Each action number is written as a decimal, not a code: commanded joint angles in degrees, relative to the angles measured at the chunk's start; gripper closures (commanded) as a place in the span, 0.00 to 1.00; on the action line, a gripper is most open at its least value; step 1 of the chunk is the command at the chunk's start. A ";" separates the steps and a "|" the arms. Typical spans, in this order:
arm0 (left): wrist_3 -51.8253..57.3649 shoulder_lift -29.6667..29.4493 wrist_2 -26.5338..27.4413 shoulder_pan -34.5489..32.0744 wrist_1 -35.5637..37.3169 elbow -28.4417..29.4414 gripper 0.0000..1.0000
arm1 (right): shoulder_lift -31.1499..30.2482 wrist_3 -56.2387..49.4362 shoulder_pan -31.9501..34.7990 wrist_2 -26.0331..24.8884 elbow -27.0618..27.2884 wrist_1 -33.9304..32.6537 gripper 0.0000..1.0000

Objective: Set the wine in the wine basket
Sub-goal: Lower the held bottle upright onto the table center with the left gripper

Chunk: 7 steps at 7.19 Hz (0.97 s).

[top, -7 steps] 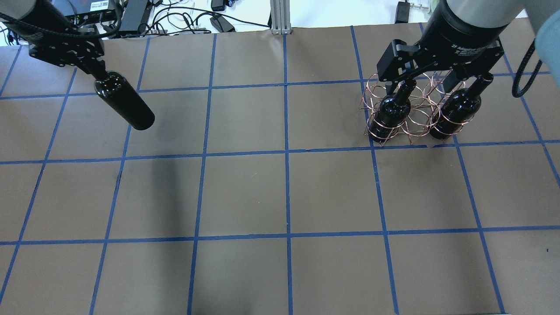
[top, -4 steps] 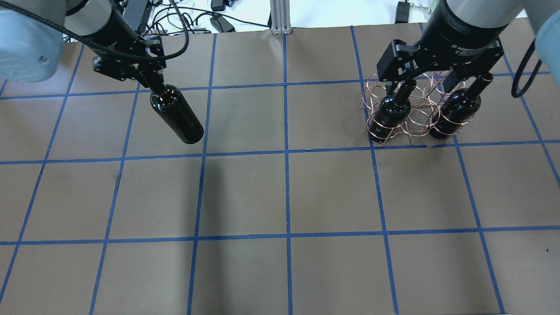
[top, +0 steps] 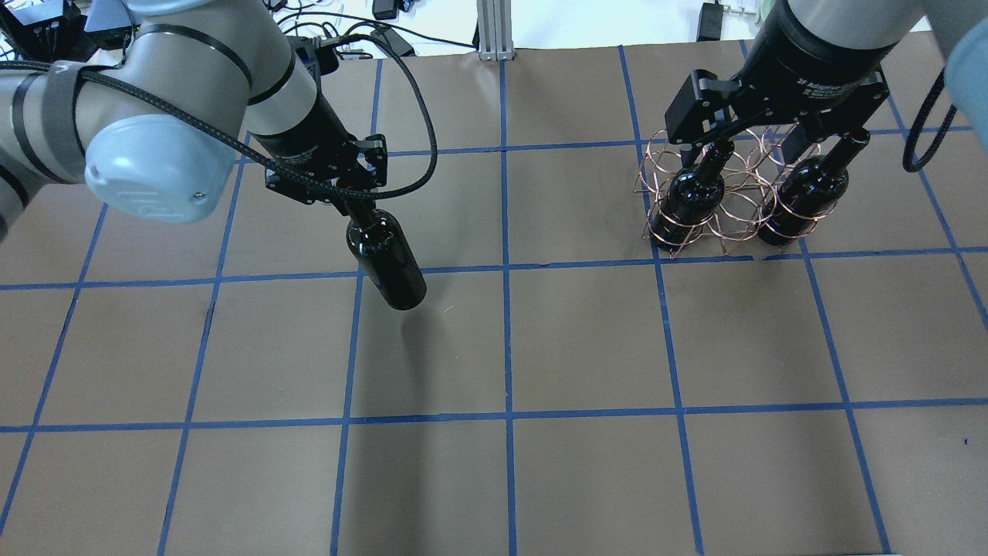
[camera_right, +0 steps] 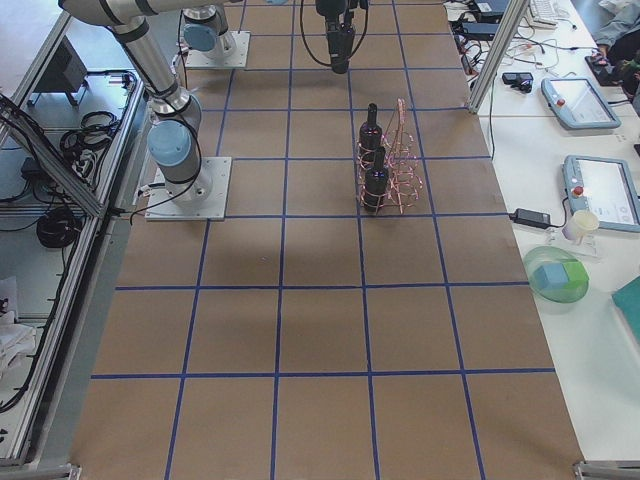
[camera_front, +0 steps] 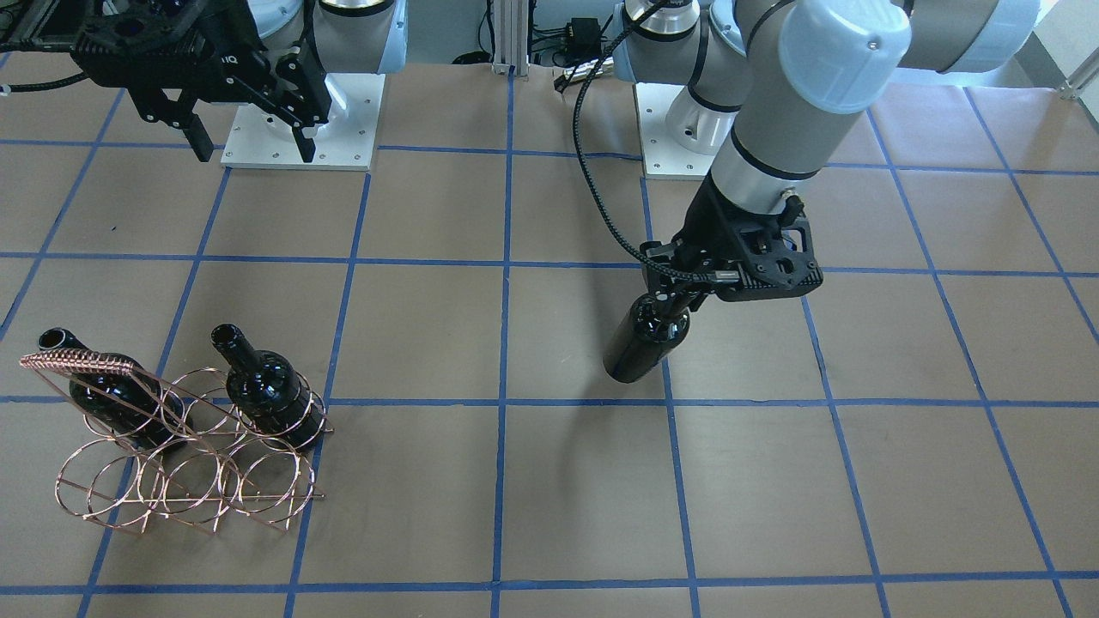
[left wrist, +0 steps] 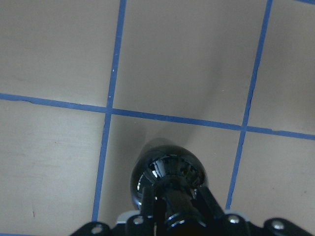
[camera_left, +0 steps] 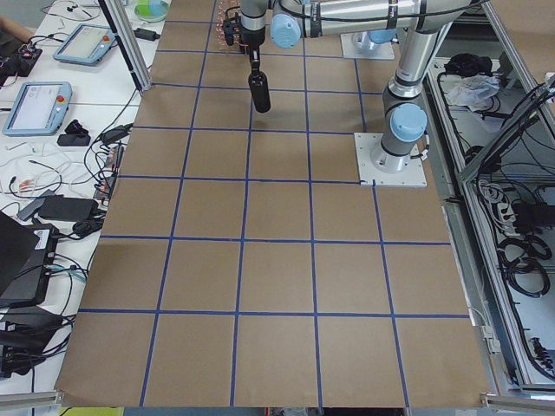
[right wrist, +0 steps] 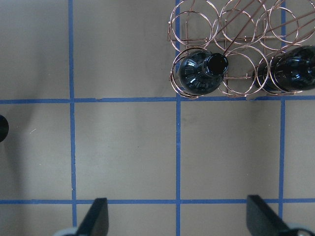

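Note:
My left gripper (top: pixel 361 210) is shut on the neck of a glossy black wine bottle (top: pixel 388 265) and holds it hanging above the table, left of centre. The bottle also shows in the front view (camera_front: pixel 640 343) and the left wrist view (left wrist: pixel 167 174). The copper wire wine basket (top: pixel 733 202) stands at the far right, and shows in the front view (camera_front: pixel 185 481). It holds two black bottles (top: pixel 691 197) (top: pixel 806 193) standing in its rings. My right gripper (top: pixel 747 150) is open and empty, high above the basket, with its fingertips (right wrist: pixel 96 219) at the bottom of the right wrist view.
Cables and power bricks (top: pixel 324 35) lie beyond the table's far edge, beside an aluminium post (top: pixel 494 31). The arms' white base plates (camera_front: pixel 296 129) sit on the robot's side. Blue tape lines grid the brown table (top: pixel 587 340).
My left arm has carried the bottle from the far left corner rightward and toward the table's middle. The right arm, the basket and its two bottles have not moved.

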 commanded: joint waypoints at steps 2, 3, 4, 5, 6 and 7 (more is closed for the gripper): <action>-0.50 -0.21 0.13 -2.89 0.27 -2.65 1.00 | 0.04 0.00 0.00 0.00 0.09 0.00 0.00; -0.24 -0.22 0.13 -2.89 0.97 -3.53 1.00 | -0.05 0.00 0.00 0.00 0.09 0.00 0.00; 0.11 -0.22 0.30 -2.89 1.59 -3.54 1.00 | -0.05 0.00 0.00 0.00 0.09 0.00 0.00; 0.20 -0.04 0.30 -2.71 2.99 -3.36 1.00 | -0.05 0.00 0.00 -0.09 0.09 0.00 0.00; 0.20 0.13 2.13 -2.80 5.18 -3.54 1.00 | -0.05 0.00 0.00 0.00 0.09 0.00 0.00; 0.29 -0.04 2.85 -3.06 5.29 -3.54 1.00 | -0.05 0.00 0.00 -0.09 0.09 0.00 0.00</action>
